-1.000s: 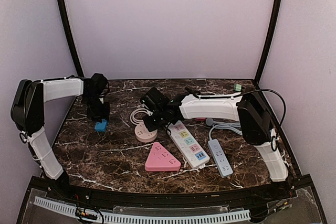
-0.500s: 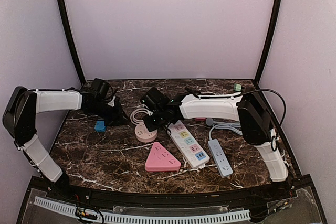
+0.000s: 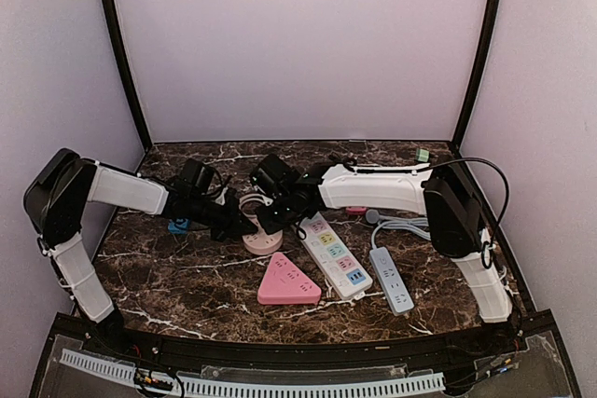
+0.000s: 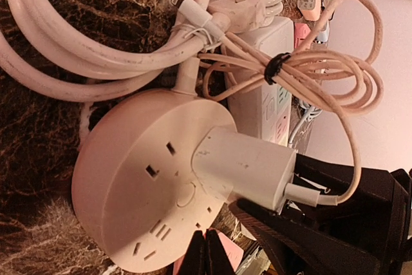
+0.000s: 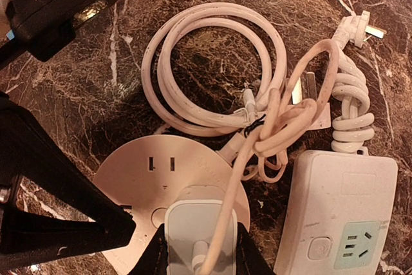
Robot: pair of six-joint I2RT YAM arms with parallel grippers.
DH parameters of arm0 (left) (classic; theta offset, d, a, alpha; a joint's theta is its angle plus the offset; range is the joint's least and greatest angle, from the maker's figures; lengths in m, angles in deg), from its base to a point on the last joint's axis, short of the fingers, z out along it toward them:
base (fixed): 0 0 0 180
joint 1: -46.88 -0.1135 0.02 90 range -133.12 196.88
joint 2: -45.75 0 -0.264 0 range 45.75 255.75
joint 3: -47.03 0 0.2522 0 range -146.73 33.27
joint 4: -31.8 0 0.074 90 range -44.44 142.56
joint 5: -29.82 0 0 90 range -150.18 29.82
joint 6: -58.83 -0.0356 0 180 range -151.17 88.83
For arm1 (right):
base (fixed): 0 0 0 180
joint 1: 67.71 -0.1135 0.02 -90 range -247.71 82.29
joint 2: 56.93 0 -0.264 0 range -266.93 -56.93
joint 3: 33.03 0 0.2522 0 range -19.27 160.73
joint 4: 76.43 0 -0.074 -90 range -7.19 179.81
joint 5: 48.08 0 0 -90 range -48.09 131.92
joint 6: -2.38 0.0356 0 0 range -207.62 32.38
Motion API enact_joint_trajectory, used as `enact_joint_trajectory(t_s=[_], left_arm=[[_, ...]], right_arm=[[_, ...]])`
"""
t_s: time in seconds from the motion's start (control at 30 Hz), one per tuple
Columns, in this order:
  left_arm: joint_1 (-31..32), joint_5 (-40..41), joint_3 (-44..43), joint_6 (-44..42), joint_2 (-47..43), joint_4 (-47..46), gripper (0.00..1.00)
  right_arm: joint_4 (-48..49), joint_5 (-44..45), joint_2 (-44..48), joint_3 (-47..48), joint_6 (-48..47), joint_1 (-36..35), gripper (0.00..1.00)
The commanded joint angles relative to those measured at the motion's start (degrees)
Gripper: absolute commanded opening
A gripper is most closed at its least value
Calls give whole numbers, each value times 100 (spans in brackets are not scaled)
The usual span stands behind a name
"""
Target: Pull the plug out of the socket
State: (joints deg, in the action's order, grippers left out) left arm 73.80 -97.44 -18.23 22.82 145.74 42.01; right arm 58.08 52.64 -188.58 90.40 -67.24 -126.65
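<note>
Plug (image 5: 201,227), seated in the round socket (image 5: 138,175) on the worktop (image 5: 309,4) and gripped by the right claw (image 5: 201,252), is best drawn straight off its pins while the socket is pressed down with the left claw (image 4: 206,256), closed on nothing.

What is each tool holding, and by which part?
The right tool grips the white plug by its two sides, plug seated in the round socket. The left tool is shut, holding nothing.
</note>
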Motion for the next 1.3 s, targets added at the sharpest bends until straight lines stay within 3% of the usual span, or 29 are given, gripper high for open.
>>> enact_joint_trajectory(t_s=[0.0,0.27,0.83,1.27], left_arm=[[15,-120,173,144,132,-552,1],[15,-6,550,331,329,-1014,0],[31,1144,507,-156,493,757,0],[108,1462,627,-210,620,847,0]], right_arm=[[-591,-14,-82,119,107,-67,9],[-699,47,-150,263,99,-154,4],[-806,158,-7,485,-295,-258,0],[-833,-562,293,574,-122,-62,0]])
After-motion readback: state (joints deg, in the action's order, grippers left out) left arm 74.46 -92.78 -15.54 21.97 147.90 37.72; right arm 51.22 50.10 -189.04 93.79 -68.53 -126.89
